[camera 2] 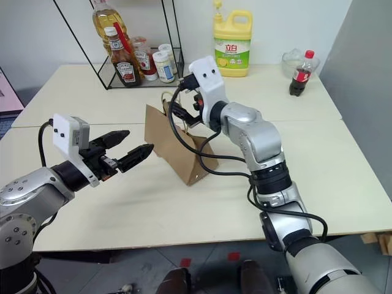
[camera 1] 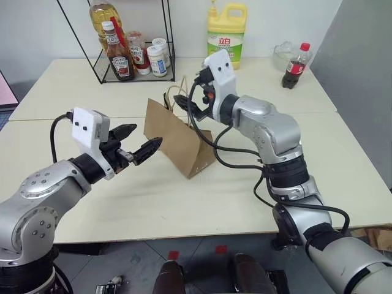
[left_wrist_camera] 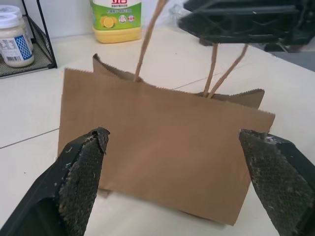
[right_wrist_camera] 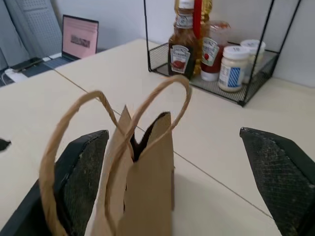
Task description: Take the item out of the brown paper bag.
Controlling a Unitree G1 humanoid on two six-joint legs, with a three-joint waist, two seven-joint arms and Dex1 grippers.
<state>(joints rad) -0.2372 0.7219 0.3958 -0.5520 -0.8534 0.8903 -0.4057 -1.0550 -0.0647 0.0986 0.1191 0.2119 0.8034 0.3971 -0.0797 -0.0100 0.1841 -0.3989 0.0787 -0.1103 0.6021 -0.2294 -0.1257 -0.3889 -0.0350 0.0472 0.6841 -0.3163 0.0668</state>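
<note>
The paper bag (camera 1: 179,139) is standing on the table (camera 1: 343,147); the left gripper (camera 1: 139,146) and right gripper (camera 1: 190,104) are flanking it, jaws spread wide, holding nothing.

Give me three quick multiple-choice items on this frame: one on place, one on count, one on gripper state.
1. Where does the bag stand?
A. inside the wire rack
B. on the table between the two grippers
C. beside the cola bottle

2. How many cord handles rise from the bag?
A. one
B. two
C. four

3. How is the left gripper?
A. open, holding nothing
B. shut on the bag
C. shut on a handle

Answers:
1 B, the bag sits on the table with the left gripper to one side and the right gripper at its top.
2 B, two loops show in the right wrist view.
3 A, its fingers stand apart, short of the bag.
</note>
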